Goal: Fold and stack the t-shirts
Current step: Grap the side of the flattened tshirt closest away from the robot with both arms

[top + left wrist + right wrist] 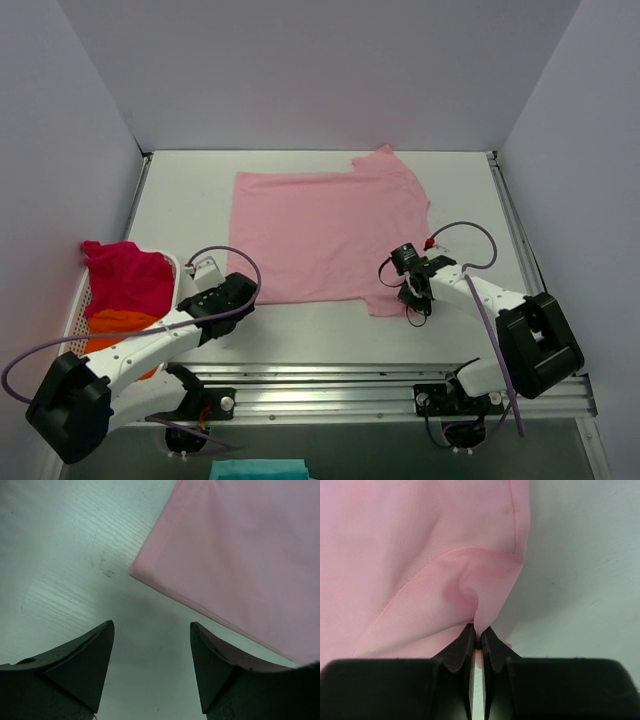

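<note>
A light pink t-shirt (325, 230) lies spread flat in the middle of the table. My right gripper (414, 297) is shut on a pinched fold of its near right corner (485, 587). My left gripper (228, 300) stands open just in front of the shirt's near left corner (137, 572), with bare table between its fingers (95, 660). A magenta-red t-shirt (125, 275) lies bunched on top of an orange t-shirt (120, 330) at the far left.
The two bunched shirts sit in a white perforated basket (76, 310) by the left wall. White walls enclose the table (190, 200) on three sides. A metal rail (330, 385) runs along the near edge. A teal cloth (258, 470) shows below it.
</note>
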`<state>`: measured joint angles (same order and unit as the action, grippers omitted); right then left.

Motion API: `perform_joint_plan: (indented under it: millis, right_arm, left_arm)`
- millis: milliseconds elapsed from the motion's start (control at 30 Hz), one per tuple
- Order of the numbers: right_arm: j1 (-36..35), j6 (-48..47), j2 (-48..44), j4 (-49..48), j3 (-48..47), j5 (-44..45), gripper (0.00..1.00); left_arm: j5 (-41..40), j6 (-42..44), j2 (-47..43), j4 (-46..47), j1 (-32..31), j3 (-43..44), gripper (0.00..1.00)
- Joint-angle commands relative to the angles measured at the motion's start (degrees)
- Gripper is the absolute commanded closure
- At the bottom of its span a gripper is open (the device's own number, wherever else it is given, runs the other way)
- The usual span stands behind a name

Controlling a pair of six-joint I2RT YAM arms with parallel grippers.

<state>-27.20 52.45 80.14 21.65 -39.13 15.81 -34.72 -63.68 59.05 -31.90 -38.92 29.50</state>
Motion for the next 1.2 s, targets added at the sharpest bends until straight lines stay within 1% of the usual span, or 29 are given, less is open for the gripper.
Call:
perform_joint_plan:
  millis: [0, 133, 200, 333, 467, 500, 600, 733, 867, 900, 1067, 1167]
  right_arm:
    - [1.3, -1.7, -3.0, 1.5, 1.0, 1.8, 1.00]
    - [1.8, -2.4, -4.3, 1.5, 1.2, 1.3, 1.00]
    - [2.0, -2.7, -4.6, 1.1, 1.4, 1.1, 1.00]
    - [2.1, -3.0, -4.9, 0.9, 1.5, 0.8, 1.00]
    - [2.1, -3.1, -5.0, 0.8, 1.6, 1.1, 1.00]
    - [2.1, -3.0, -5.0, 0.8, 1.5, 1.1, 1.00]
    - [2.1, -3.0, -4.9, 0.7, 1.5, 1.2, 1.00]
    - [2.2, -3.0, -4.6, 0.6, 1.3, 1.2, 1.00]
    - [2.2, -3.1, -4.4, 0.7, 1.3, 1.1, 1.00]
    - [2.1, -3.1, -4.6, 0.7, 1.4, 1.2, 1.00]
    - [2.2, -3.1, -4.7, 0.6, 1.5, 1.1, 1.00]
    - [2.2, -3.1, -4.9, 0.4, 1.5, 1.1, 1.00]
  left_arm:
    - [-2.2, -2.5, 4.7, 2.6, -0.6, 1.8, 0.29]
    - [-4.3, -5.5, 10.3, 3.5, -1.0, 2.5, 0.30]
    - [-5.3, -6.4, 11.7, 3.2, -1.8, 3.4, 0.30]
    - [-6.3, -7.2, 11.9, 5.4, -2.1, 2.7, 0.31]
    - [-7.7, -8.0, 8.1, 5.6, -4.1, 1.5, 0.33]
    - [-8.1, -8.0, 5.2, 5.5, -4.4, 1.1, 0.34]
    - [-10.3, -7.7, 0.6, 5.2, -4.9, -0.5, 0.33]
    - [-11.9, -8.0, -0.2, 4.1, -4.8, -0.7, 0.33]
    - [-11.6, -8.6, 3.5, 5.2, -4.7, 0.4, 0.32]
    - [-11.3, -8.7, 5.6, 5.6, -4.5, 0.5, 0.33]
    - [-10.0, -8.6, 11.9, 10.2, -4.0, 0.9, 0.32]
    - [-10.0, -8.0, 13.3, 12.2, -3.4, 0.7, 0.33]
